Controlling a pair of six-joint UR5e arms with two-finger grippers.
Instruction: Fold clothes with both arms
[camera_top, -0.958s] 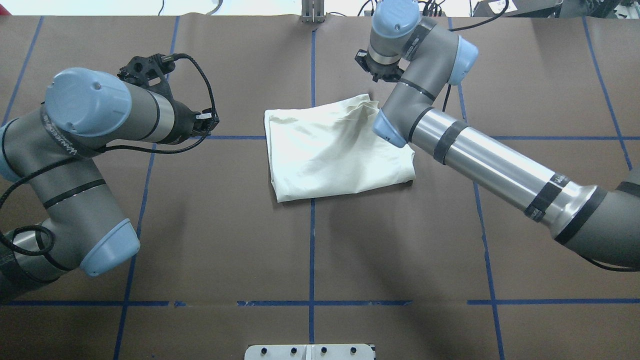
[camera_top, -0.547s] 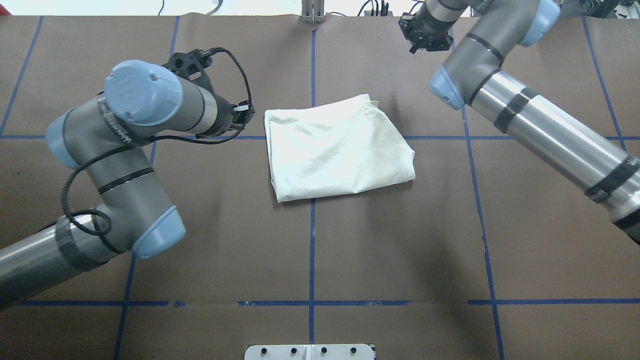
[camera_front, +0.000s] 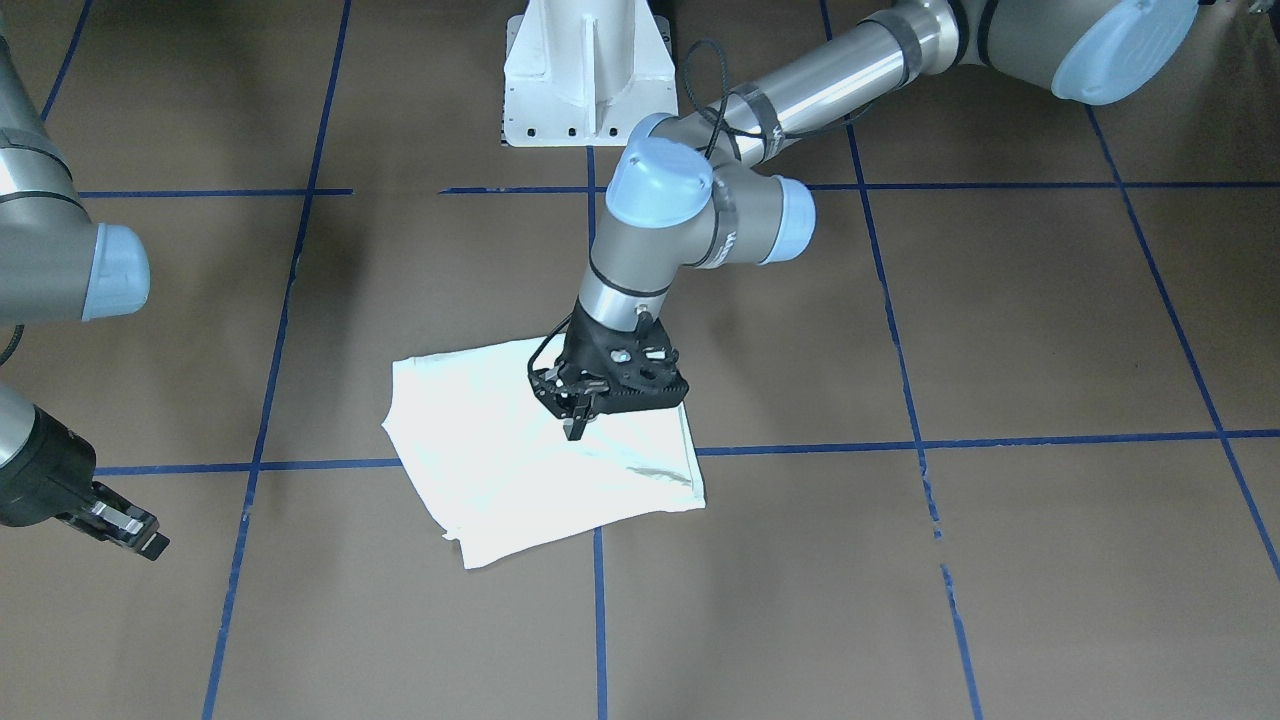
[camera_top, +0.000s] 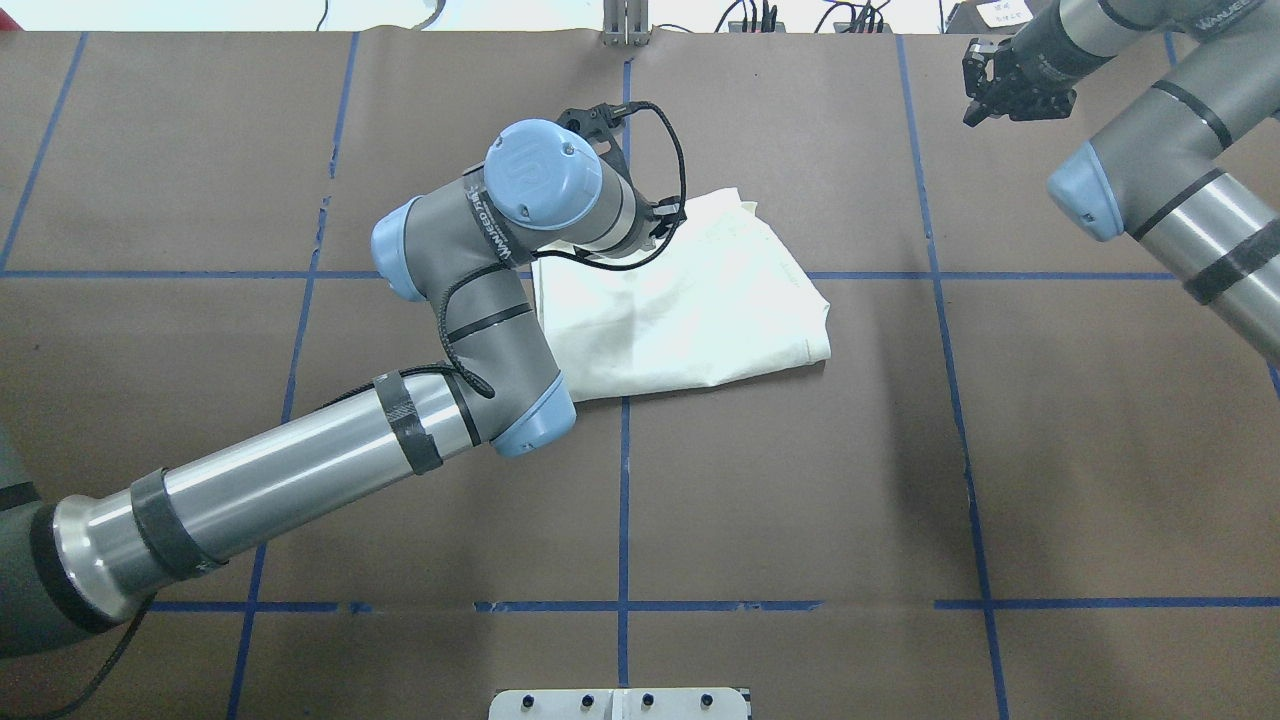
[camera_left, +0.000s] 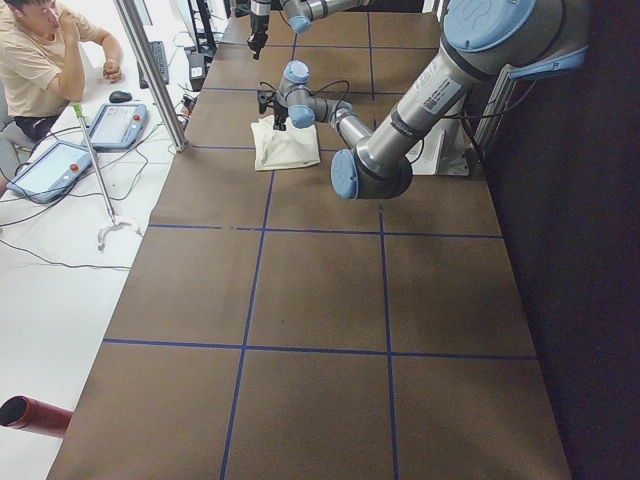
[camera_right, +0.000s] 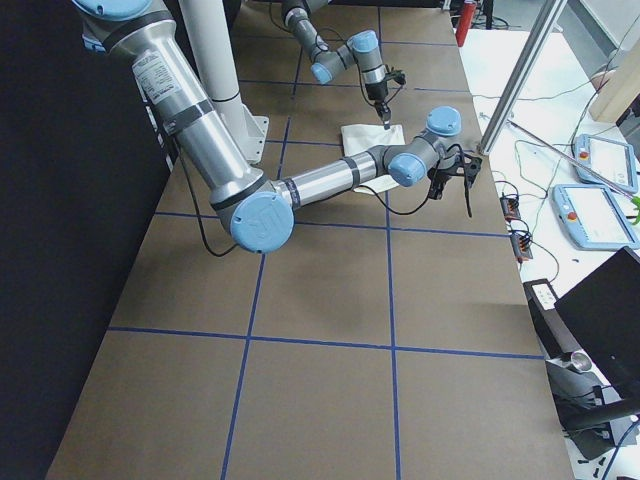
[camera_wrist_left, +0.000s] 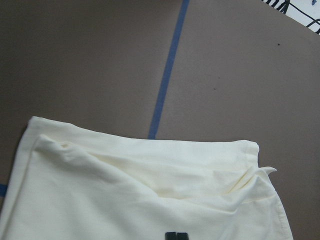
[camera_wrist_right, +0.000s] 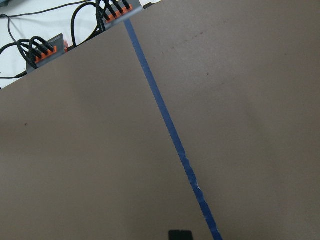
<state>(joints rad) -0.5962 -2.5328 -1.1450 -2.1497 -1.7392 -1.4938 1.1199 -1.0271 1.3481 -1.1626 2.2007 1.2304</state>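
The cream shirt lies near the centre of the bench, plain side up, already folded to a compact rectangle. The left tool points down over the shirt's far half, fingers closed together with no cloth seen between them. We cannot tell whether the tip touches the fabric. The right tool hangs well apart over bare bench, also closed and empty.

We judge the task near its end, at a smoothing or final-fold step. The left wrist view shows puckered layers and a stray corner at the far edge. The next move calls for pressing these flat, or opening the left tool to pinch that edge.
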